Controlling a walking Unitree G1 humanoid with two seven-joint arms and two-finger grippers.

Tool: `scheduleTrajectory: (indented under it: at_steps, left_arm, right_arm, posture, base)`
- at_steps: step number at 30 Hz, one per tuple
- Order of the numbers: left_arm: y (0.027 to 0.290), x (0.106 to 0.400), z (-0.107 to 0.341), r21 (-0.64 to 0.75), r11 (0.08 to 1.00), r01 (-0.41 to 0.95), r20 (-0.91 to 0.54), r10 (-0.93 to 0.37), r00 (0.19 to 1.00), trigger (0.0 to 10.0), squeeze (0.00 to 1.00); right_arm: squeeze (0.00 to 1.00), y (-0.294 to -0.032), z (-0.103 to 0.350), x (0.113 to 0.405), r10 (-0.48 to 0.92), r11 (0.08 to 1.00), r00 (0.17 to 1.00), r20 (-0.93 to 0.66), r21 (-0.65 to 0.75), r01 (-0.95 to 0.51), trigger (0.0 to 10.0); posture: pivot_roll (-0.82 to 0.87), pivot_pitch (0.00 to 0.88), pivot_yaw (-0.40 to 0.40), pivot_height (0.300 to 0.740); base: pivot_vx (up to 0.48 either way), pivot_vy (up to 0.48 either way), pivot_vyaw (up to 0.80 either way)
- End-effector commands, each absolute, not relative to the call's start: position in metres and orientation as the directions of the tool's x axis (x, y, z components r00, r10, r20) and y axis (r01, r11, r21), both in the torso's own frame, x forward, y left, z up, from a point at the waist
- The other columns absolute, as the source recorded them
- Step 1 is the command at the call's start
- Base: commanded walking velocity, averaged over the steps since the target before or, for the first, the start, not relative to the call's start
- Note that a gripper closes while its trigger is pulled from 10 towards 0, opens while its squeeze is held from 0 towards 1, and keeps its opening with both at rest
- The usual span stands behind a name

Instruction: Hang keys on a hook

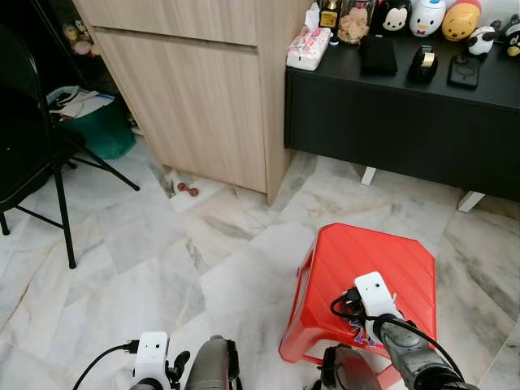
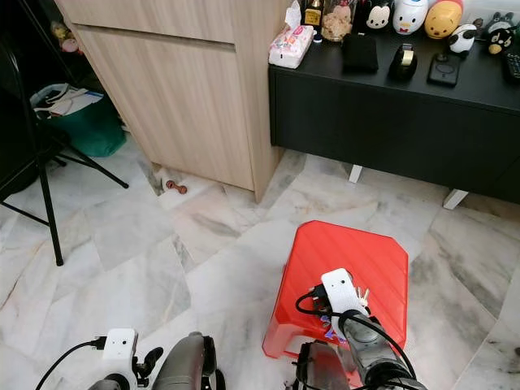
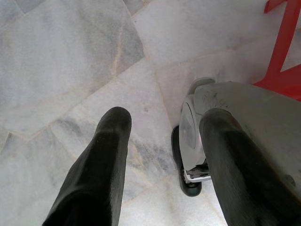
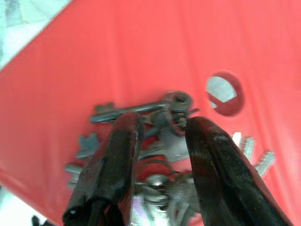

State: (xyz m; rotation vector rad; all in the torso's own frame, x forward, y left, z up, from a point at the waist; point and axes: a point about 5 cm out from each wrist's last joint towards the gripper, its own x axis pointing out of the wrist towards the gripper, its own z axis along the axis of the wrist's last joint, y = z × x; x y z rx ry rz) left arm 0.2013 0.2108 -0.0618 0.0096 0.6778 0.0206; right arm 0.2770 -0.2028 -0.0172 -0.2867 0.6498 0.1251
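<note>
A bunch of keys lies on the top of a red plastic stool, close to a round hole in its seat. My right gripper hovers just over the bunch, open, with one black finger on each side of the key ring. From the head views the right wrist with its white camera box hides most of the keys; a few tips stick out beside it. My left gripper hangs low and open over the marble floor, holding nothing.
A light wooden cabinet stands ahead on the left. Right of it is a black sideboard with toys and a tissue pack. A black folding chair and green bin are at the far left. A small red object lies on the floor.
</note>
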Motion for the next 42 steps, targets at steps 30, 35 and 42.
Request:
scheduleTrajectory:
  at_steps: [30,35,42]
  left_arm:
    - [0.2191,0.1915,-0.0648,0.027,0.998,-0.055,-0.632,0.059,0.772,10.0,0.00]
    - [0.2187,0.1913,-0.0650,0.025,0.998,-0.054,-0.632,0.058,0.772,10.0,0.00]
    - [0.2173,0.1911,-0.0654,0.021,0.998,-0.051,-0.634,0.053,0.772,10.0,0.00]
  right_arm:
    - [0.00,-0.2039,-0.0138,0.2816,0.005,0.937,0.792,-0.610,-0.273,-0.217,10.0]
    - [0.00,-0.2051,-0.0130,0.2823,0.001,0.937,0.794,-0.608,-0.277,-0.214,8.7]
    - [0.00,-0.2031,-0.0128,0.2829,0.010,0.931,0.793,-0.609,-0.284,-0.230,0.0]
  posture:
    - [0.17,0.228,0.044,0.639]
    - [0.17,0.226,0.042,0.639]
    - [0.16,0.220,0.041,0.639]
  base:
    - [0.000,0.000,0.00]
    - [0.000,0.000,0.00]
    - [0.000,0.000,0.00]
